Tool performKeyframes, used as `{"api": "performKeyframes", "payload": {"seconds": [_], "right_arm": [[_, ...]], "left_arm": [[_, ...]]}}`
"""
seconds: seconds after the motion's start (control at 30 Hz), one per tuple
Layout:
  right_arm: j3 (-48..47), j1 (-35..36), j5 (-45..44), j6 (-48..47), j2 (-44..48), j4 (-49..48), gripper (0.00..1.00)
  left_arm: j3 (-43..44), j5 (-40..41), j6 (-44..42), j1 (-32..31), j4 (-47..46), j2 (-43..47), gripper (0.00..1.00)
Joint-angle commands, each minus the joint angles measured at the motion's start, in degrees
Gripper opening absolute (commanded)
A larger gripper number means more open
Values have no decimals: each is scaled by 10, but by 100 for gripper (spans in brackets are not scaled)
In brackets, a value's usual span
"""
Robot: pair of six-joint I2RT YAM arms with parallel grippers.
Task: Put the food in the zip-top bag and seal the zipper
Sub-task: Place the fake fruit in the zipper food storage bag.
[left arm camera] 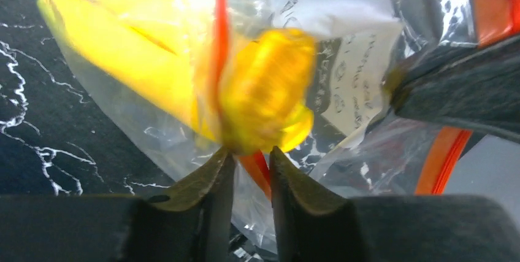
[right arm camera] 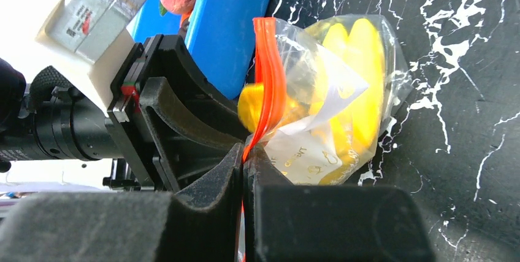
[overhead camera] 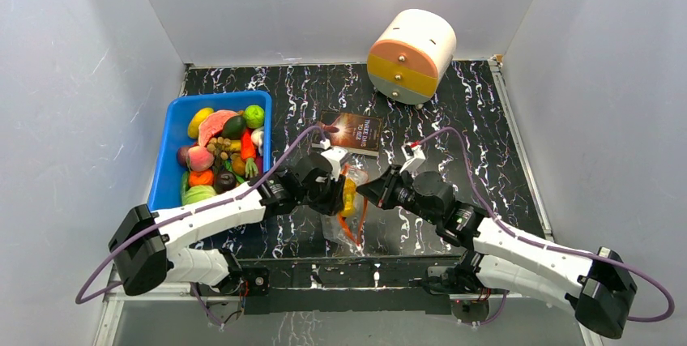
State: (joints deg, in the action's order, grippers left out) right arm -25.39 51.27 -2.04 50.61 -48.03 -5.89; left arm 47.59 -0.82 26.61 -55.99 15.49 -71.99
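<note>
The clear zip-top bag (overhead camera: 347, 218) hangs between my two grippers over the near middle of the table. A yellow banana (left arm camera: 116, 47) and a rounded yellow piece (left arm camera: 265, 90) are inside it; the banana also shows in the right wrist view (right arm camera: 362, 72). The red-orange zipper (right arm camera: 268, 72) runs along the bag's upper edge. My right gripper (right arm camera: 243, 151) is shut on the zipper strip. My left gripper (left arm camera: 251, 154) has its jaws nearly together, with the rounded yellow piece held between them. No slider shows. More food (overhead camera: 219, 151) lies in the blue bin.
The blue bin (overhead camera: 174, 119) of toy fruit stands at the left and shows behind the bag in the right wrist view (right arm camera: 227, 29). A dark book (overhead camera: 354, 132) lies just beyond the grippers. A round drawer unit (overhead camera: 411, 56) stands at the back.
</note>
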Motion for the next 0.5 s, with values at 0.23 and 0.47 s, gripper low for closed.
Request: {"api": "performKeyframes", "payload": {"seconds": [0.23,0.47], "right_arm": [[-22,-1,-78,-38,21,17,0],[-49,-1,-107,-37,10,43,0]], "left_arm": [[24,29,7,-11,11,85,0],[33,17,8,-17,-17,135,0]]}}
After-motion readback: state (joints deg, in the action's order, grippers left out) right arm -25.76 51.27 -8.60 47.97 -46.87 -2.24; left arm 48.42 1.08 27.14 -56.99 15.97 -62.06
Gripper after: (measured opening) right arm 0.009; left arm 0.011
